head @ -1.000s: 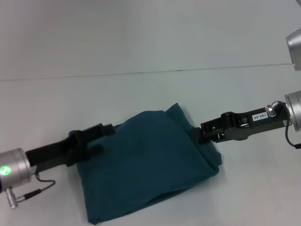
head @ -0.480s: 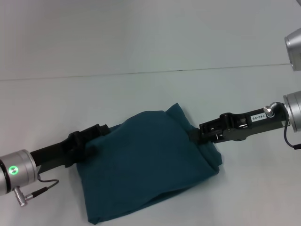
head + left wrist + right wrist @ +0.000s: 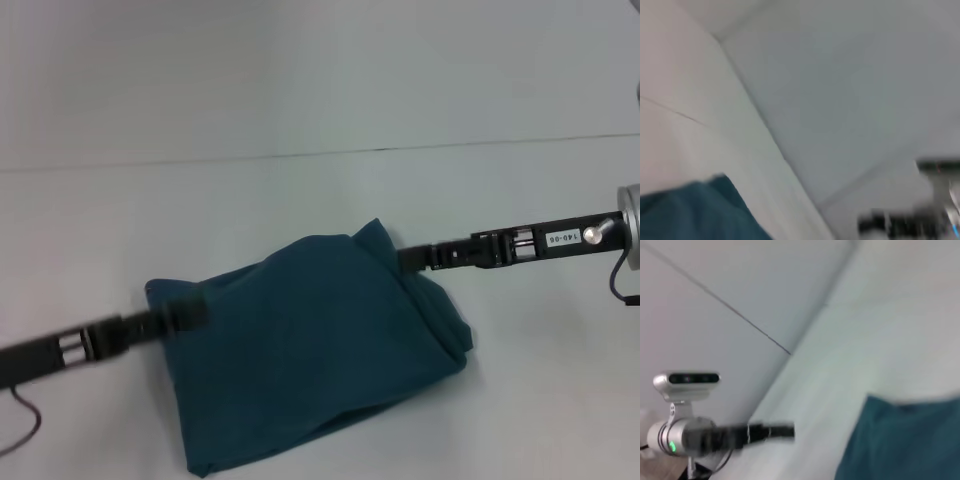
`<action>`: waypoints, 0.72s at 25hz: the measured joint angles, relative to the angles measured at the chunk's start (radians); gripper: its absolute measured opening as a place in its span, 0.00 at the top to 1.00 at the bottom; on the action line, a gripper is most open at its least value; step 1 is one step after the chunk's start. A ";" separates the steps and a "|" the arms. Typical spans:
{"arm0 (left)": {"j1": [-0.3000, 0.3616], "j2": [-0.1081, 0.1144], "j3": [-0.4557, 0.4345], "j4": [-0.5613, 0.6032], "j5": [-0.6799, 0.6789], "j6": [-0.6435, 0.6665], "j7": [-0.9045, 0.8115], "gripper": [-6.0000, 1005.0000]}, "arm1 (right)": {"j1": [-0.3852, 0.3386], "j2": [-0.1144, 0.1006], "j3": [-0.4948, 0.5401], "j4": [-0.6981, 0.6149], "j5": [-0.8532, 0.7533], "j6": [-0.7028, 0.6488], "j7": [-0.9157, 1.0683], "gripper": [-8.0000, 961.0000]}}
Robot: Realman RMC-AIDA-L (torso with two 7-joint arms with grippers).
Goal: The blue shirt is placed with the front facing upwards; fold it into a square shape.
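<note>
Lying roughly square on the white table surface (image 3: 300, 110), the folded dark teal-blue cotton shirt (image 3: 310, 350) is flanked by left gripper (image 3: 185, 318) and right gripper (image 3: 415, 258) at opposite edges; finger state cannot be told. Snagged fabric could undo folds.

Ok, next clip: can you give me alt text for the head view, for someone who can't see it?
A dark teal-blue shirt, folded into a rough, slightly skewed square, lies on a pale table. The left gripper reaches its left edge and the right gripper its upper right corner, each arm stretched in well above the table from its own side.
</note>
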 joint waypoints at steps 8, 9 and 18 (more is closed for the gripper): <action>0.045 -0.020 -0.006 0.017 0.054 0.016 0.344 0.06 | -0.077 0.101 0.008 -0.064 0.059 0.058 -0.355 0.45; 0.050 -0.021 -0.015 0.020 0.054 0.016 0.355 0.06 | -0.088 0.116 -0.002 -0.085 0.044 0.060 -0.379 0.41; 0.084 -0.020 -0.034 0.056 0.147 0.092 0.469 0.06 | -0.102 0.132 -0.060 0.017 0.032 0.043 -0.524 0.12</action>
